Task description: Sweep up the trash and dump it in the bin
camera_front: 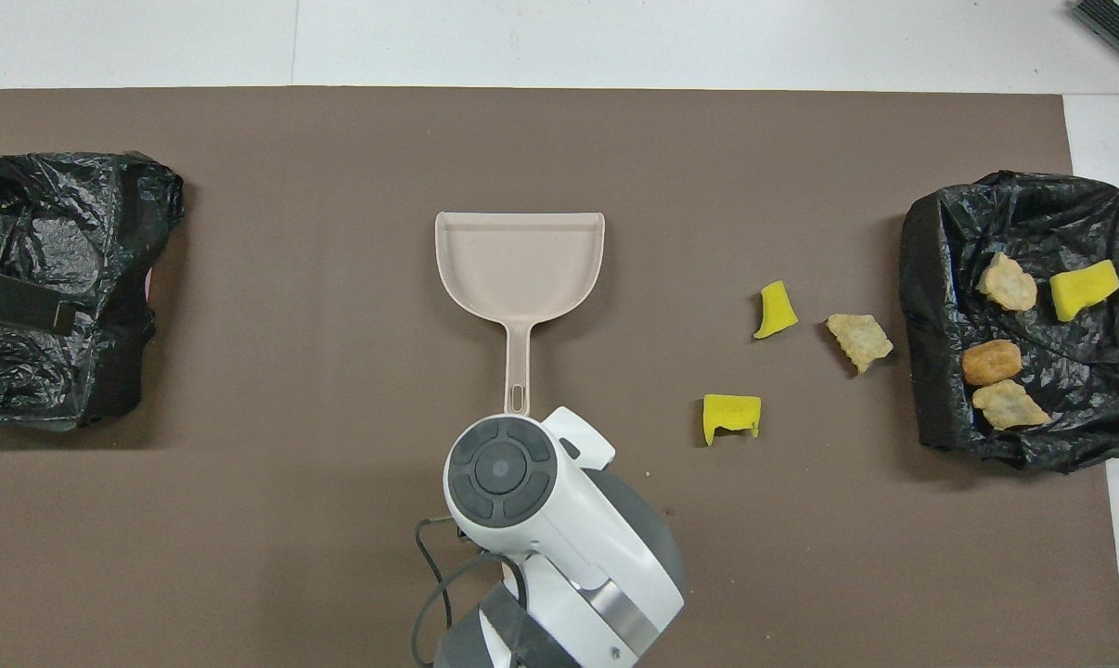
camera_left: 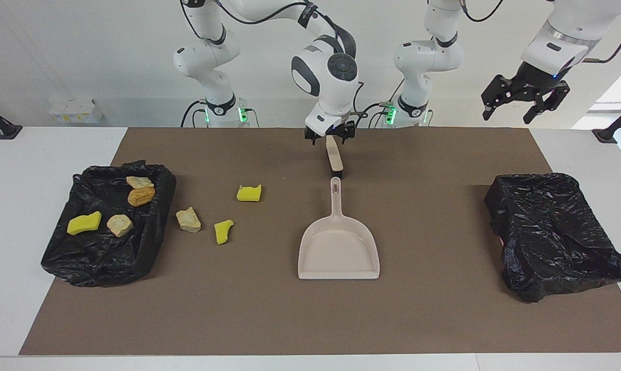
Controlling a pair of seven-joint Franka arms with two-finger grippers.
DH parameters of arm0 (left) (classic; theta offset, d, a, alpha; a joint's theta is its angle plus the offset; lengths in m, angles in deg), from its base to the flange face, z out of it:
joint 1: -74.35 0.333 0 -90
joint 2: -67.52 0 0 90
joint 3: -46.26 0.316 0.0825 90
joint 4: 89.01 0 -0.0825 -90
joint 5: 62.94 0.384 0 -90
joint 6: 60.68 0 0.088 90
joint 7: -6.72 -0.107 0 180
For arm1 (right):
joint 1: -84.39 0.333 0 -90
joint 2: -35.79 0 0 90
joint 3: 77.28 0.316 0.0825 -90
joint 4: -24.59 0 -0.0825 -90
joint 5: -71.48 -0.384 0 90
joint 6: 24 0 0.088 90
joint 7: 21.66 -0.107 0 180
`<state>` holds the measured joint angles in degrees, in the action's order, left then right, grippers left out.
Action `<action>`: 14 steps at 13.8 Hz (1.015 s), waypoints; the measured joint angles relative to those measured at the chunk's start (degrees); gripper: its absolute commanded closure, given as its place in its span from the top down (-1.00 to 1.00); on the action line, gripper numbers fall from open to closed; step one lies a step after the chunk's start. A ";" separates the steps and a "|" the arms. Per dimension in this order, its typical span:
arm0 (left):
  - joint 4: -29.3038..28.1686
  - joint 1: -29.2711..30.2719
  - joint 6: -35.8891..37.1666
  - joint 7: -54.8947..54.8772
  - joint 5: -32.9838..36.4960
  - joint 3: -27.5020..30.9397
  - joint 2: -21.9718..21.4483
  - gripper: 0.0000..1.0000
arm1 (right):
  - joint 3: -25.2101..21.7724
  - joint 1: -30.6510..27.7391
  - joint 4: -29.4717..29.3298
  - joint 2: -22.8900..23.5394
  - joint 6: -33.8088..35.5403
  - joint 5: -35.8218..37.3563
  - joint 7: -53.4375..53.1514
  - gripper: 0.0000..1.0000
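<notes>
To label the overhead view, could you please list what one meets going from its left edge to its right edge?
Empty black-lined bin → beige dustpan → yellow sponge chunk → curved yellow sponge chunk → beige bread-like lump → black-lined bin holding four scraps.

White wall (camera_left: 109, 62), white table (camera_left: 12, 216)
</notes>
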<state>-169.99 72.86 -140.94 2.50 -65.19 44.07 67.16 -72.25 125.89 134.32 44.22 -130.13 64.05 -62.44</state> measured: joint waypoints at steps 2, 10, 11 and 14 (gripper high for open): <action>0.00 0.00 -0.50 -0.01 -0.01 0.46 0.00 1.00 | 0.01 1.39 6.53 -3.47 -3.63 -1.55 -0.33 1.00; -1.12 -4.79 -7.55 0.11 -0.27 -0.80 1.94 1.00 | 0.05 7.48 18.64 -7.57 -15.10 -5.39 -4.71 0.87; -1.41 -6.81 -8.83 0.90 -0.27 -0.90 2.92 1.00 | 0.04 7.97 18.90 -7.38 -15.78 -5.72 -4.71 0.78; -2.23 -12.01 -13.35 4.85 -0.26 -1.16 6.15 1.00 | 0.08 9.31 19.37 -6.29 -17.49 -6.07 -4.72 0.53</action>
<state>-172.22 60.85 -154.29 7.35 -65.45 42.91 73.30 -72.17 135.20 153.70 37.93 -147.62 57.98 -67.15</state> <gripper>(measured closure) 0.000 0.101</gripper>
